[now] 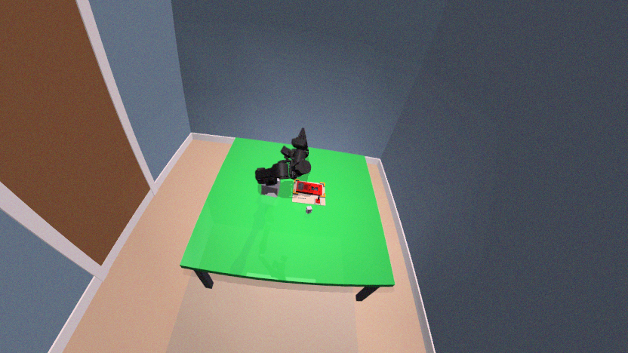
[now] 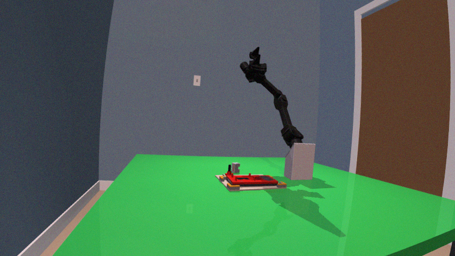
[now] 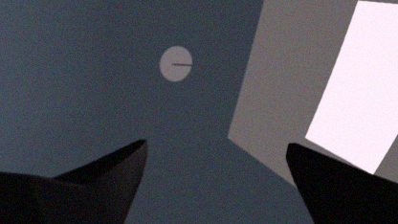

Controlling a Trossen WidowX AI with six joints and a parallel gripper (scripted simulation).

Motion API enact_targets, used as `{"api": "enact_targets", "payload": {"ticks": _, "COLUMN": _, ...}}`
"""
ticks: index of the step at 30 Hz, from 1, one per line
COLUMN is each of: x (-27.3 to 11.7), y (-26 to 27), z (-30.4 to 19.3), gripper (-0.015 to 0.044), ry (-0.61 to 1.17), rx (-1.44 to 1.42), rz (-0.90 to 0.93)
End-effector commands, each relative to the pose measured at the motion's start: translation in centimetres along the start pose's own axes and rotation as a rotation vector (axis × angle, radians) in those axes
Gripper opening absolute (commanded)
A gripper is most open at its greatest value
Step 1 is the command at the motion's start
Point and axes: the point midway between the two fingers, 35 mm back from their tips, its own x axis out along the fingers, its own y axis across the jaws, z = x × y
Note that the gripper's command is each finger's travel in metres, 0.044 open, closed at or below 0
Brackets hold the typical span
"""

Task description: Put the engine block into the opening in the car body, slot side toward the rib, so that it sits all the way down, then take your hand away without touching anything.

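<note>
Green table (image 1: 263, 237) across the middle of the room, and the black arm (image 2: 280, 105) rears high off its pale grey pedestal (image 2: 300, 160) near the back edge, folded upward with the gripper (image 2: 255, 53) aimed toward the ceiling, well above everything on the surface. From the wrist view the two dark fingertips stand far apart at the bottom corners, jaws spread nearly to their widest, nothing between them but a blue-grey wall, a small pale round disc (image 3: 176, 63) up on it and a bright white panel (image 3: 359, 91) off to one side. So the claw is wide open and carrying nothing. Down on the table, just beside the pedestal, lies the red car body (image 2: 251, 180), flat on a white base plate (image 2: 241, 187) with orange tabs at its corners; its dark opening shows along the top, though the rib is too small to make out from here. The engine block (image 2: 235, 167), a little grey piece, sits on the green just past the far end of the plate, close to it but off it, upright as far as I can tell. Next to it, at the plate's end, a short dark peg (image 2: 228, 168) on a red foot stands up. The arm's long shadow (image 2: 305, 210) stretches over the table toward the near edge, well apart from the block.
</note>
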Motion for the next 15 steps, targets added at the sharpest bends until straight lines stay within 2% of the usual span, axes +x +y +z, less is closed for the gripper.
{"api": "enact_targets", "payload": {"ticks": 1, "x": 0.0, "y": 0.0, "z": 0.0, "gripper": 0.0426, "ry": 0.000, "rx": 0.000, "rz": 0.000}}
{"api": "enact_targets", "payload": {"ticks": 2, "x": 0.0, "y": 0.0, "z": 0.0, "gripper": 0.0440, "ry": 0.001, "rx": 0.003, "rz": 0.001}}
{"api": "enact_targets", "payload": {"ticks": 15, "x": 0.6, "y": 3.2, "z": -3.1, "gripper": 0.0440, "ry": 0.112, "rx": 0.197, "rz": 0.069}}
